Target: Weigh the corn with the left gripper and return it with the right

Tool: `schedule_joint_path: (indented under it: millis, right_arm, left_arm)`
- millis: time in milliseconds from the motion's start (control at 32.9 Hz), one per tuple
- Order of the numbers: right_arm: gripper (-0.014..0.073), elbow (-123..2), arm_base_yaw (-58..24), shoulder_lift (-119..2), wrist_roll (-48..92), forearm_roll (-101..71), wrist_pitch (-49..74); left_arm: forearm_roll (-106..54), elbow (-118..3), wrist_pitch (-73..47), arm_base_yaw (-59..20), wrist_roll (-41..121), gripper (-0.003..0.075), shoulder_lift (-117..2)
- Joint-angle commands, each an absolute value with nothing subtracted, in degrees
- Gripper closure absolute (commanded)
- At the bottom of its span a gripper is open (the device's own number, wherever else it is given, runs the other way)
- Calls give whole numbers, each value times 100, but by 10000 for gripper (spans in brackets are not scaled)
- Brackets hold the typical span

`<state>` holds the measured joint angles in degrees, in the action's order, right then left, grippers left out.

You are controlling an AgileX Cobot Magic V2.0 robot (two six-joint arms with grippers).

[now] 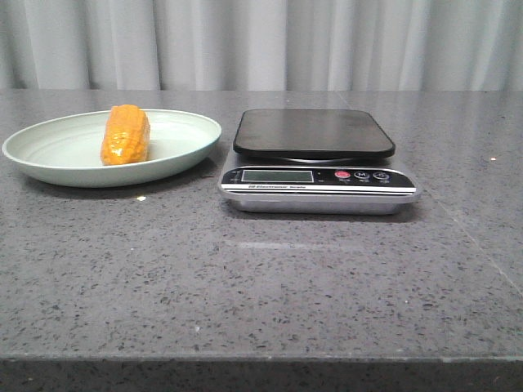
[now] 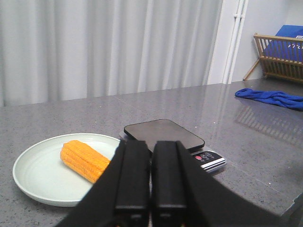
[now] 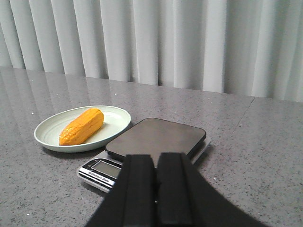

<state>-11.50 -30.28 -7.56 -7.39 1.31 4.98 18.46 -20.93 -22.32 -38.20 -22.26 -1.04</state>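
Note:
The orange-yellow corn (image 1: 125,135) lies on a pale green plate (image 1: 49,159) at the table's left; it also shows in the left wrist view (image 2: 84,161) and in the right wrist view (image 3: 81,126). A kitchen scale (image 1: 315,159) with a bare black platform stands just right of the plate. Neither gripper shows in the front view. My left gripper (image 2: 151,146) is shut and empty, held back from the plate and the scale (image 2: 163,135). My right gripper (image 3: 156,158) is shut and empty, held back from the scale (image 3: 156,137).
The grey stone table (image 1: 261,286) ends at a front edge near the robot. White curtains hang behind. In the left wrist view a blue cloth (image 2: 270,98) lies on the table far off to one side, by a wooden rack (image 2: 279,56).

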Motion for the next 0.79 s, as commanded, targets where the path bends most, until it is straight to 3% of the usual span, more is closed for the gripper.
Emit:
schedule_joint_path:
  millis: [0,182,517,760]
  right_arm:
    - [444,-1305,-3000,-810,-689,198,69]
    - [444,-1305,-3000,-810,-689,198,69]
    - [444,-1305,-3000,-810,-689,198,69]
    - [444,-1305,-3000,-810,-689,198,69]
  left_arm:
    - [1739,-2222,-1787,-3819,-2226,586,-192]
    - [1395,-2165,-1666,-3196,-1617,586,-192]
    - [365,-1151,-420,-443,-288,586,-192]
    - [219,-172,188,850,-288,586,-126]
